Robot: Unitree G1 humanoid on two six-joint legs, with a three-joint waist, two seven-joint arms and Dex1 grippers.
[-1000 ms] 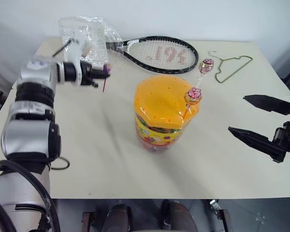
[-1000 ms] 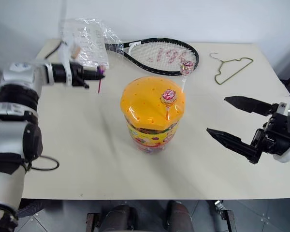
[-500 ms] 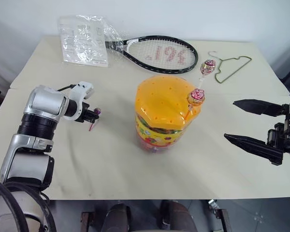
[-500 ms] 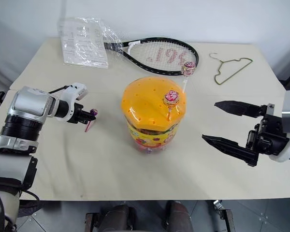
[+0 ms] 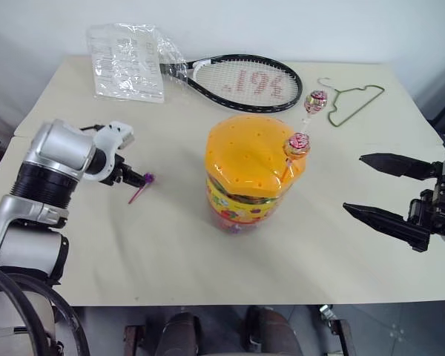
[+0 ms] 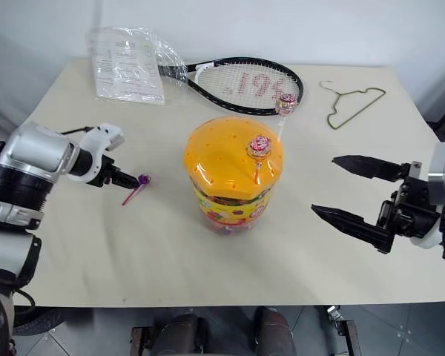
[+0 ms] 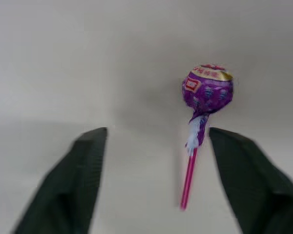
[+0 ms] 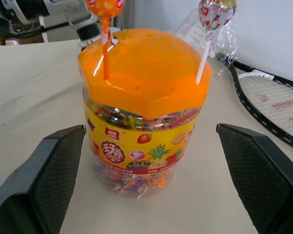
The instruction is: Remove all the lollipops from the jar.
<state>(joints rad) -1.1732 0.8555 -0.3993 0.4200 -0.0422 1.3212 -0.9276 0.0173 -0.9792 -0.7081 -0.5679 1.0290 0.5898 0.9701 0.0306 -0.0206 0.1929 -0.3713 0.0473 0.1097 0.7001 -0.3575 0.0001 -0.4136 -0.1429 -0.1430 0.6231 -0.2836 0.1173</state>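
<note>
The jar point(image 5: 251, 175), a clear tub with an orange domed lid, stands mid-table. Two lollipops stick up from its lid on the right side: one pink-wrapped on an orange stick point(image 5: 297, 144), one swirl-wrapped on a white stick point(image 5: 316, 99). A purple lollipop point(image 7: 207, 90) lies on the table left of the jar point(image 5: 144, 182). My left gripper point(image 7: 156, 134) is open just behind it, with the stick lying between the fingers, untouched. My right gripper point(image 5: 354, 182) hangs open and empty to the right of the jar, which faces it point(image 8: 146, 97).
A tennis racket point(image 5: 245, 78), a clear plastic bag of papers point(image 5: 126, 59) and a wire hanger point(image 5: 352, 100) lie at the back of the table. Bare tabletop point(image 5: 163, 245) stretches in front of the jar to the near edge.
My left gripper came down and toward the near edge of the table, opened and let go of the purple lollipop, which now lies on the table. The right arm stayed put.
</note>
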